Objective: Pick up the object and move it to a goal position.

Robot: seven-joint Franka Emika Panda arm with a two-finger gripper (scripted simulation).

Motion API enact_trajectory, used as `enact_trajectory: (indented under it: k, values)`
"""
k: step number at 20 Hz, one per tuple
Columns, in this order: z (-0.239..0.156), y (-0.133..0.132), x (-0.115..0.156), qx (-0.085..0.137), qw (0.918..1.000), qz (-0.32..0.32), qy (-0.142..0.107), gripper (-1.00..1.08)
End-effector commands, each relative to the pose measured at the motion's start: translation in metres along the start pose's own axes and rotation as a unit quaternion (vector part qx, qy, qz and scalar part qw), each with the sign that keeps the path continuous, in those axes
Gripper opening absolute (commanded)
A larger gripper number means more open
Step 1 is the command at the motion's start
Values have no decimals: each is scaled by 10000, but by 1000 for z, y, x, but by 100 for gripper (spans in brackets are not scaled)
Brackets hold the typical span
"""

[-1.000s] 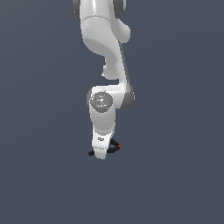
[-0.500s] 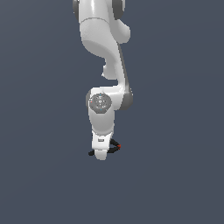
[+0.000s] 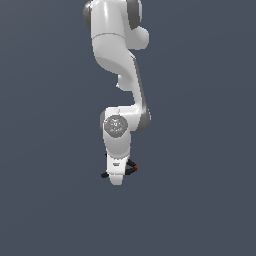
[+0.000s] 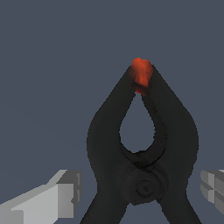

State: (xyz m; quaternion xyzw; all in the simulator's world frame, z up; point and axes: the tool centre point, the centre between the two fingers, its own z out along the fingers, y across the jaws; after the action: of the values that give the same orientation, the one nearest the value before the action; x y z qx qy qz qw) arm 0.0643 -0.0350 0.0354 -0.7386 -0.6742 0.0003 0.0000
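Note:
The object (image 4: 104,141) is a small black spring clamp with an orange-red jaw tip (image 4: 141,74), lying on the dark grey floor. In the wrist view it sits between my gripper's (image 4: 140,192) two grey fingers (image 4: 59,197), with a gap on each side, so the gripper is open around it. In the exterior view the white hand is low over the clamp (image 3: 132,167), and the gripper (image 3: 116,179) hides the clamp's middle. Only the red tip and a black handle end (image 3: 104,175) stick out on either side.
The plain dark grey floor (image 3: 200,200) stretches all around. The white arm (image 3: 117,55) rises straight above the hand. No goal marker shows in either view.
The arm has lowered a little, bringing the hand down over the clamp. The clamp has stayed where it lay.

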Motion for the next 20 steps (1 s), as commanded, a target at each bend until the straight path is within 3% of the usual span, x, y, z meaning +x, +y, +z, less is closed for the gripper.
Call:
enact_trajectory:
  k: [1, 6, 7, 20]
  values:
    - [11, 0, 0, -1, 10000, -4, 0, 100]
    - [16, 1, 0, -1, 10000, -4, 0, 100]
    - [16, 1, 0, -1, 10000, -4, 0, -100]
    - [13, 1, -1, -7, 10000, -3, -1, -100]
